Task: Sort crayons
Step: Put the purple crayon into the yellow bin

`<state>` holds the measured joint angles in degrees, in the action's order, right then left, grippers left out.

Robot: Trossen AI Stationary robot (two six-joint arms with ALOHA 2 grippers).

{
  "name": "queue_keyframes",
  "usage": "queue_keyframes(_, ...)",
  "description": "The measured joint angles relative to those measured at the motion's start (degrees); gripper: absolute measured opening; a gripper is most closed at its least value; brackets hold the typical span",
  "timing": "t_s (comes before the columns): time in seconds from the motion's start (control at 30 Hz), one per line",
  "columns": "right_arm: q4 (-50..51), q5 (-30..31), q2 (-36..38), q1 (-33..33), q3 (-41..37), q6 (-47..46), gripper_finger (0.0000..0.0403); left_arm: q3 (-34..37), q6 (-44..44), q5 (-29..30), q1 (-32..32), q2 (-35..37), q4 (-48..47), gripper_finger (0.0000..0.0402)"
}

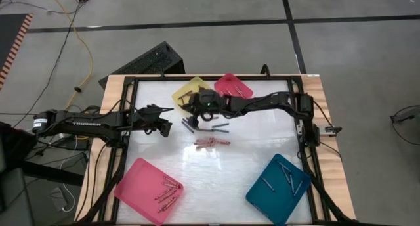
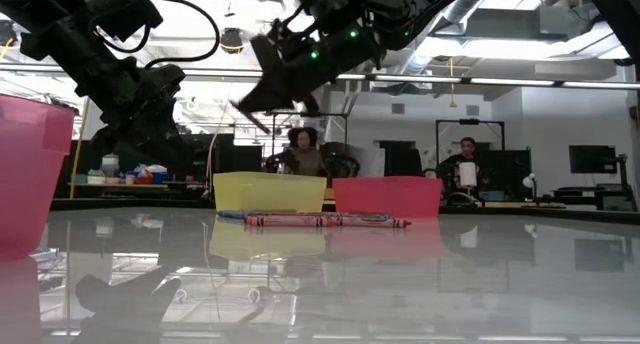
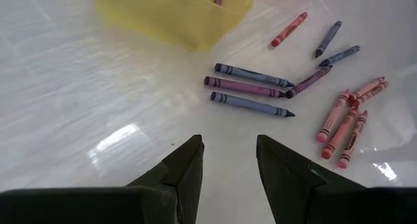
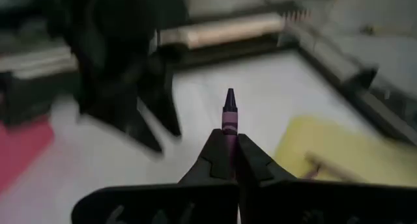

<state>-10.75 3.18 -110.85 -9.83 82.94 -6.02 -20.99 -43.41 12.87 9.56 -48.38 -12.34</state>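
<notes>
Sorting is partly done: crayons already lie in all four trays, the right gripper [image 4: 227,160] pinches a purple crayon [image 4: 229,113] above the yellow tray [image 1: 184,91] at 12 o'clock, loose crayons [image 1: 211,142] remain mid-table, and the left gripper [image 3: 228,160] waits, parted and empty.

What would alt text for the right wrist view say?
The right gripper is shut on a purple crayon, tip pointing forward. A yellow tray lies beyond to one side, and the left arm is a dark blur ahead.
</notes>
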Motion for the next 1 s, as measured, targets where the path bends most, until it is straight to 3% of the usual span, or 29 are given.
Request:
queue_keyframes(0.6, -8.51, -0.49, -2.83, -7.96, 0.10, 1.26, 0.0002, -0.02, -0.95, 0.82, 0.00, 0.02, -0.26, 0.0133)
queue_keyframes(1.0, -6.61, 0.95, -4.81, -10.33, 0.04, -0.03, 0.0027, -0.02, -1.91, 2.88, 0.00, 0.00, -0.44, 0.0133)
